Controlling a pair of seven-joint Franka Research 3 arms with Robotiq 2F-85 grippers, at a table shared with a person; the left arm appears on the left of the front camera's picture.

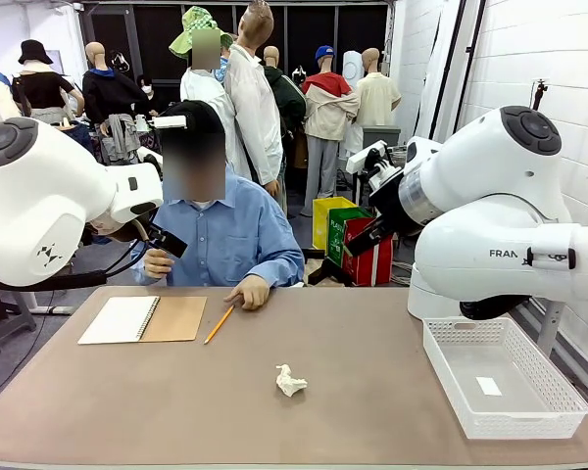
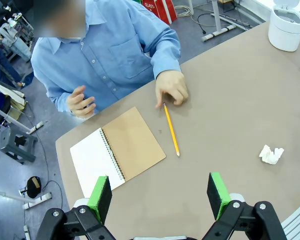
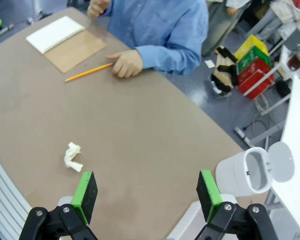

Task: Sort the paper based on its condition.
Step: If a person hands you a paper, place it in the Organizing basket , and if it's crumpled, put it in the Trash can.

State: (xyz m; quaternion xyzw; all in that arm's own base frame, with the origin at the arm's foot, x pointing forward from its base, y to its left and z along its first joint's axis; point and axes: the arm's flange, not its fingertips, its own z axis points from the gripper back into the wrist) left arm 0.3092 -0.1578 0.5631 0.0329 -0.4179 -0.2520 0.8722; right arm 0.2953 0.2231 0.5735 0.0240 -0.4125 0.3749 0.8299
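The crumpled paper [image 1: 290, 381] lies as a small white wad near the middle of the tabletop [image 1: 372, 333], somewhat closer to the robot's edge, with bare surface all around it. In the left wrist view the left gripper [image 2: 160, 192] hangs above the table with its green pads [image 2: 100, 192] spread wide and nothing between them. The wad [image 2: 271, 154] lies off to one side of it. The right gripper [image 3: 145, 192] is also spread to its full width and empty, with the wad [image 3: 72, 157] just beyond one fingertip.

Toward the far left corner lies an open spiral notebook [image 1: 142, 319], white page up and brown cover folded out flat. A yellow pencil [image 1: 219, 324] lies slanted just beside it. One hand of the person [image 1: 250, 292] rests at the far edge, its fingers touching the pencil's end. The person's other hand [image 1: 157, 262] is raised off the table.

A white mesh basket [image 1: 446, 377] sits at the right edge near the robot's corner, well apart from the wad, with a tiny white tag [image 1: 488, 386] on its floor. A white round bin [image 3: 255, 172] with its lid swung open stands at the right side of the table
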